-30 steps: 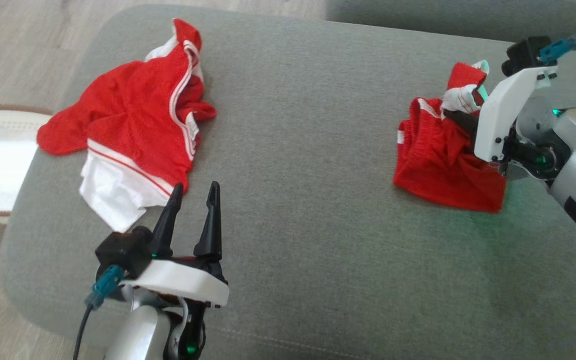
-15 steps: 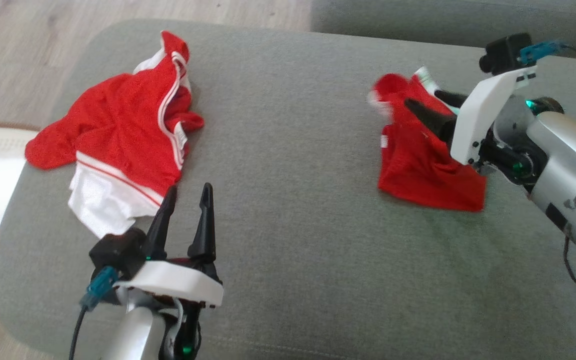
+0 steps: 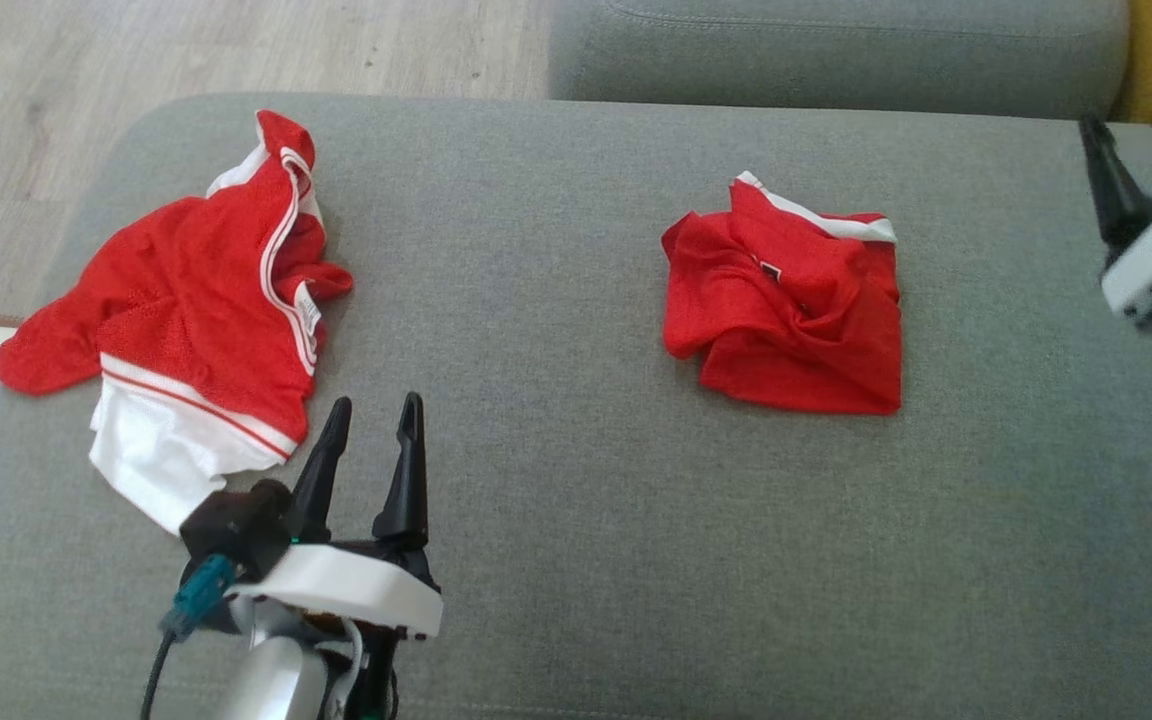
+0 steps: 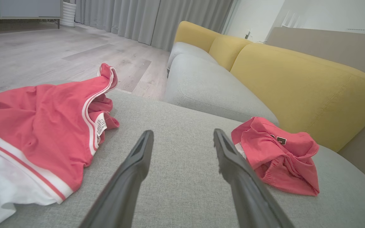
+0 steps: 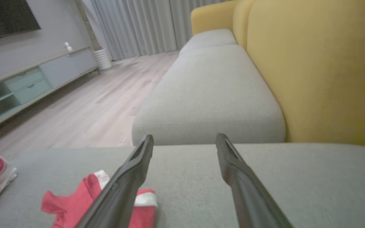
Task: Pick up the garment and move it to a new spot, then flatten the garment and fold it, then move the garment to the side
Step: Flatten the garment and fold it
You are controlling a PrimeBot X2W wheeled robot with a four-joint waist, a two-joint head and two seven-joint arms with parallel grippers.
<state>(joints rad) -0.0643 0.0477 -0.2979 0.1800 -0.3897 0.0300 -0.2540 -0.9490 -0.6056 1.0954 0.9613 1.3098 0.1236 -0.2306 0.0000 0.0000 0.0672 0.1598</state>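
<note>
Garment [image 3: 786,320], red with a white band, lies loosely folded on the right half of a grey sofa seat [image 3: 576,520]. Well apart from it, near the seat's right edge, the right hand [image 3: 1126,125] hangs released, fingers spread and empty. The left hand [image 3: 376,402], likewise spread and empty, hovers just beside a second red-and-white garment [image 3: 186,300] on the left.

I read the cushion [image 3: 576,560] as grey woven cloth, matt and a little coarse. On it the garment [image 3: 786,310] is red fine-mesh knit with smooth white trim (the other garment [image 3: 196,280] at the cushion's left end looks the same). Past the cushion, the floor [image 3: 36,60] is pale matt wood.
</note>
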